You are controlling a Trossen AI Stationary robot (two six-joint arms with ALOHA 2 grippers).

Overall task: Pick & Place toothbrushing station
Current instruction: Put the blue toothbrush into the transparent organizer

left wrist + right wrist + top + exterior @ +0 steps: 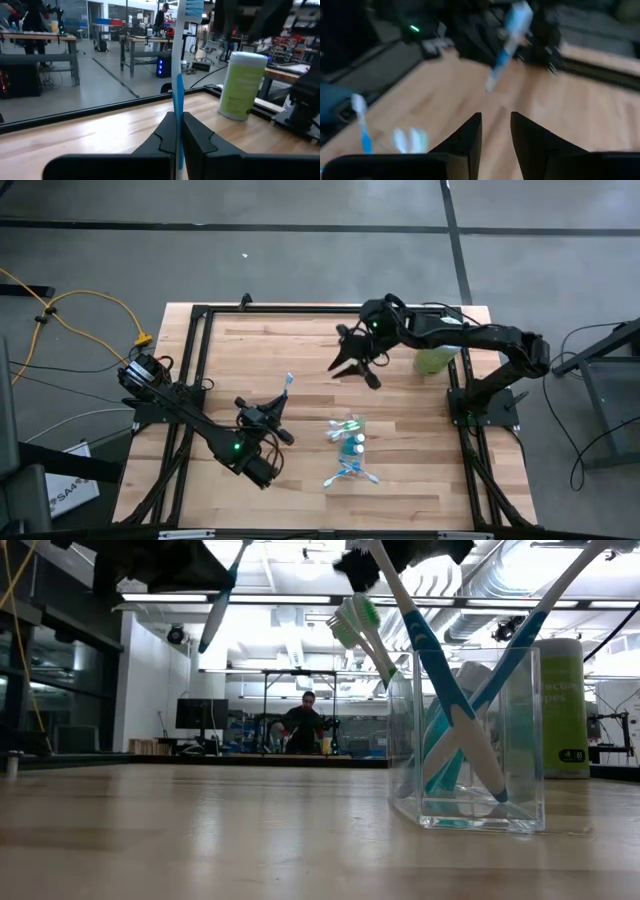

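Above the desk's (pixel 300 480) middle, the left tool (pixel 281 402) is clenched on a blue toothbrush (pixel 288 383). Nearer the far edge hangs the right tool (pixel 352 363), parted and empty. Toward the near edge sits the clear toothbrushing station (pixel 351 442).

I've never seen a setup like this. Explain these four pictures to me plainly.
Two robot arms work at a wooden table. One picture looks straight down, one looks level across the tabletop, and two come from cameras on the wrists. The left hand is shut on a blue toothbrush, held upright. The right hand hangs open and empty above the table. A clear tray holds more toothbrushes. A pale-green canister stands at the right edge.
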